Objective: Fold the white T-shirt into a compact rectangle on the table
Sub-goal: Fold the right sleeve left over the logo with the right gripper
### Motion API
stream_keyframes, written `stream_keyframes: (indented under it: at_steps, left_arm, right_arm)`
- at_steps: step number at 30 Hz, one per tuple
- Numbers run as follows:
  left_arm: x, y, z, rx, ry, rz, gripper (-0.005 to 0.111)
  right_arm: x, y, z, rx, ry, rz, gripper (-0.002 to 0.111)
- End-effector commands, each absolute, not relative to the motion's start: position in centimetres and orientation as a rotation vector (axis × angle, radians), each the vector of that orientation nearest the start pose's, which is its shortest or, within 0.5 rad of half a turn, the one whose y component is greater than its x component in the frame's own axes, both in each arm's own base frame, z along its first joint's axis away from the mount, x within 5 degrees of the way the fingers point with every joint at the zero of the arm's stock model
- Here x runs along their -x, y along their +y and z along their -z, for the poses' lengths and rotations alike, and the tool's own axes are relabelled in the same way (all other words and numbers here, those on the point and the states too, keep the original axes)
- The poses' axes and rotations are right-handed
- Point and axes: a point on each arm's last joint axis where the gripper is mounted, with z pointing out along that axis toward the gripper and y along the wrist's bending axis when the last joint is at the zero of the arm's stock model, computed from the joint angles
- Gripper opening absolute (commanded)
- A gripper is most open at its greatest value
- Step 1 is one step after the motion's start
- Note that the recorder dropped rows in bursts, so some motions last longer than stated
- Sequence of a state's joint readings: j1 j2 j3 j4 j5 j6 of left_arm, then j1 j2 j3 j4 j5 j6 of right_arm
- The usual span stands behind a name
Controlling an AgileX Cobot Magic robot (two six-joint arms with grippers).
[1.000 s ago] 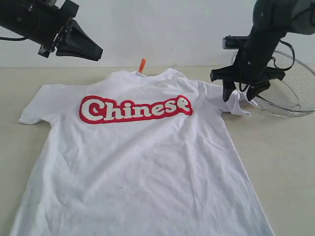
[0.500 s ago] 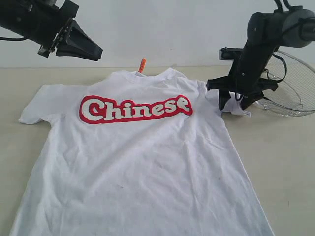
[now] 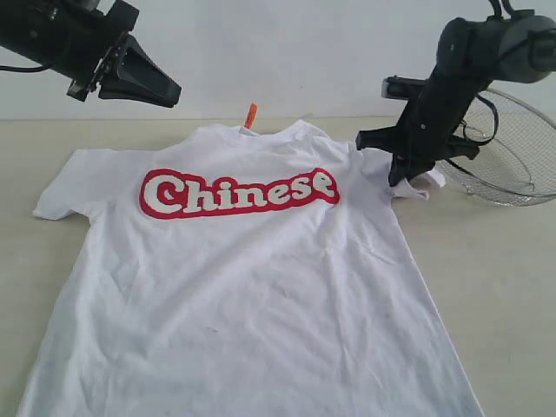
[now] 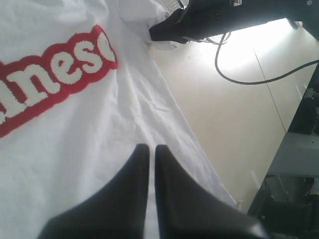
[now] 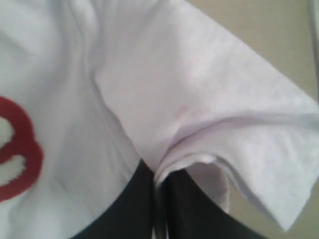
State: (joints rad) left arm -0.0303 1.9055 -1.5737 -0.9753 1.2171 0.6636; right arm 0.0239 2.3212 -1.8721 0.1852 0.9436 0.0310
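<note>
One white T-shirt [image 3: 252, 278] lay face up and spread nearly flat on the pale beige bench [image 3: 499, 287], its collar toward the far edge and its hem running out of the exterior view at the near edge. The cloth was lightly creased all over. Across the chest ran one word of white lettering [image 3: 239, 193] outlined in red, reading "Chinese". A single small orange neck tag [image 3: 251, 115] stuck out past the collar.

Of its two short sleeves, the left-side sleeve [image 3: 61, 195] lay flat on the bench. The right-side sleeve [image 3: 419, 181] was bunched and raised a little.

The right fingers [image 3: 401, 172] were pressed together and pinching a fold of that sleeve's edge. In the right wrist view the white cloth ran down between the two dark tips. The left fingers [image 3: 167, 90] were pressed together with nothing between them and hung in the air above the shirt's left shoulder, well clear of the cloth.

One round wire-mesh basket [image 3: 521, 165] sat on the bench just beyond the right arm.
</note>
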Motion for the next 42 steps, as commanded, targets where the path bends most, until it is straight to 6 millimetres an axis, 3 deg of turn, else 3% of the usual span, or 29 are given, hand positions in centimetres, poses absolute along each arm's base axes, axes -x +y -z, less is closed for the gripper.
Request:
stream_keyframes:
  at_steps: [1,8,13,19,21,26,27,33,42]
  left_arm:
    - [-39.2,-8.4,-28.7,-0.492,2.459,1.163,0.005]
    - [-39.2,-8.4,-28.7,-0.492,2.459,1.163,0.005]
    - [-39.2,-8.4,-28.6,-0.495,2.463,1.156,0.005]
    - [-39.2,-8.4,-28.6,-0.495,2.462,1.157,0.005]
    - [-39.2,-8.3,-28.6,-0.498,2.466,1.152,0.005]
    - [-39.2,-8.3,-28.6,-0.500,2.468,1.147,0.005]
    - [-39.2,-8.3,-28.6,-0.500,2.468,1.147,0.005]
    - [-39.2,-8.3,-28.6,-0.500,2.468,1.147,0.005]
    - [-39.2,-8.3,-28.6,-0.504,2.466,1.147,0.005]
  right_arm:
    - [-48.9,3.6,-18.5,-0.099,2.731,-0.327,0.000]
    - [-48.8,9.3,-19.3,0.086,2.666,-0.352,0.000]
    - [-48.3,13.3,-17.5,0.185,2.682,-0.375,0.000]
    - [-47.5,16.1,-14.4,0.272,2.757,-0.400,0.002]
    - [-47.4,16.6,-13.8,0.296,2.767,-0.434,0.012]
    - [-47.2,17.6,-14.0,0.371,2.732,-0.558,0.070]
    - [-47.1,17.7,-14.2,0.362,2.731,-0.574,0.074]
    - [-46.9,17.7,-15.6,0.419,2.706,-0.575,0.052]
    - [-46.2,17.4,-20.3,0.484,2.616,-0.557,0.059]
